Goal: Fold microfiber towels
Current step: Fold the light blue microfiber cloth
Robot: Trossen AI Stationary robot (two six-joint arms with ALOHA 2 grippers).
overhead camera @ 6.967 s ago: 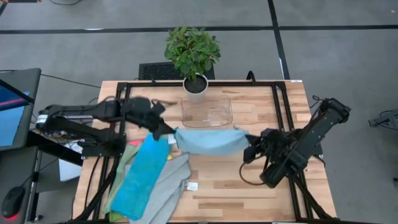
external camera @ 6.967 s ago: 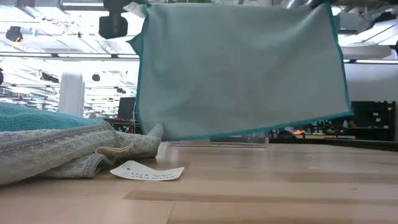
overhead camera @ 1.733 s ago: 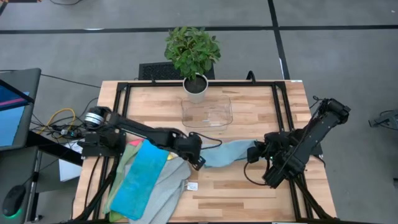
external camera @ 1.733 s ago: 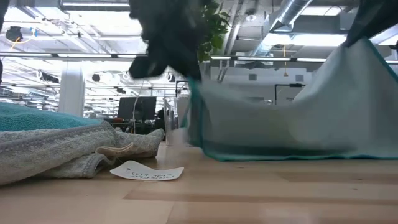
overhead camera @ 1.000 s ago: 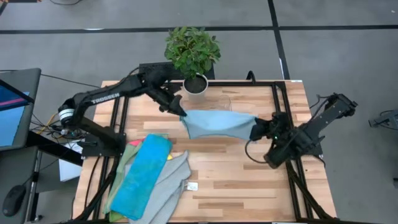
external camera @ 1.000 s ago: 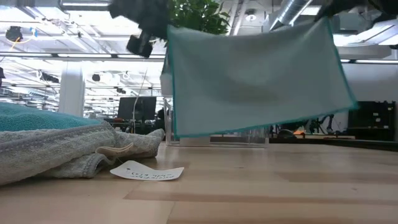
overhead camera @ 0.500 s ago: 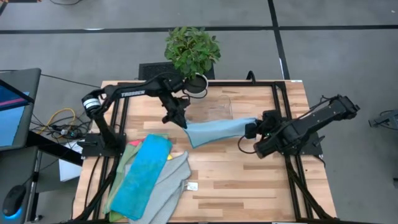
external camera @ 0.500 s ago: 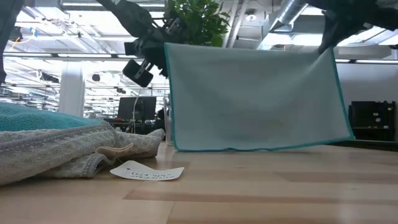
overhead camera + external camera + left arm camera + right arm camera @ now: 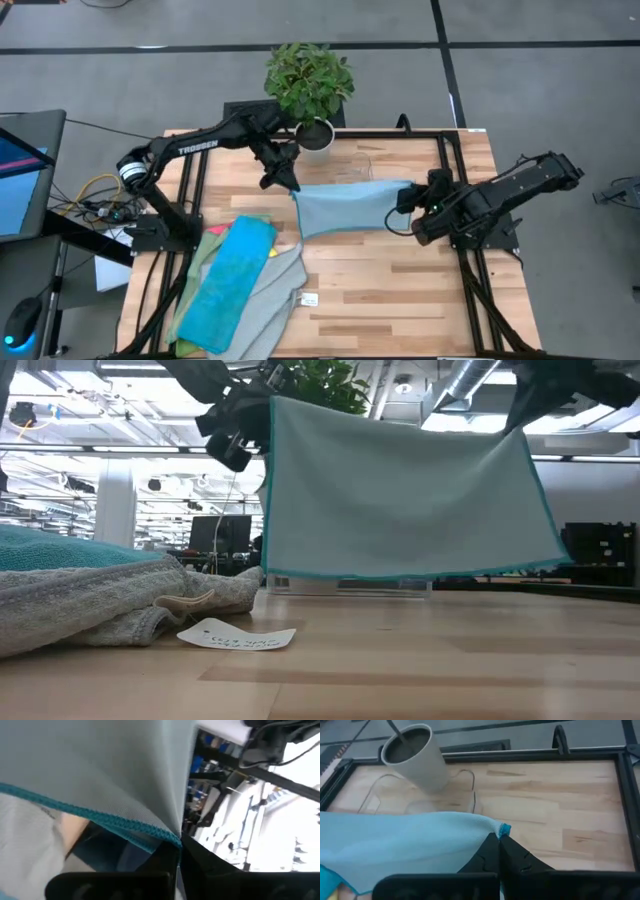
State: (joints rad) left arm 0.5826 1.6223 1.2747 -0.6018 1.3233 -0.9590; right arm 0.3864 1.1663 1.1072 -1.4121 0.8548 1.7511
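Low view: towel [image 9: 400, 500] hangs between left gripper [image 9: 262, 395] and right gripper [image 9: 522, 405].

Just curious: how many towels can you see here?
At least 3: a light grey towel hanging between both claws, plus a bright blue towel and a grey towel piled at the table's left; more may hide underneath.

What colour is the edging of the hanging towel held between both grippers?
Teal, around the light grey microfiber towel; it shows best in the low view.
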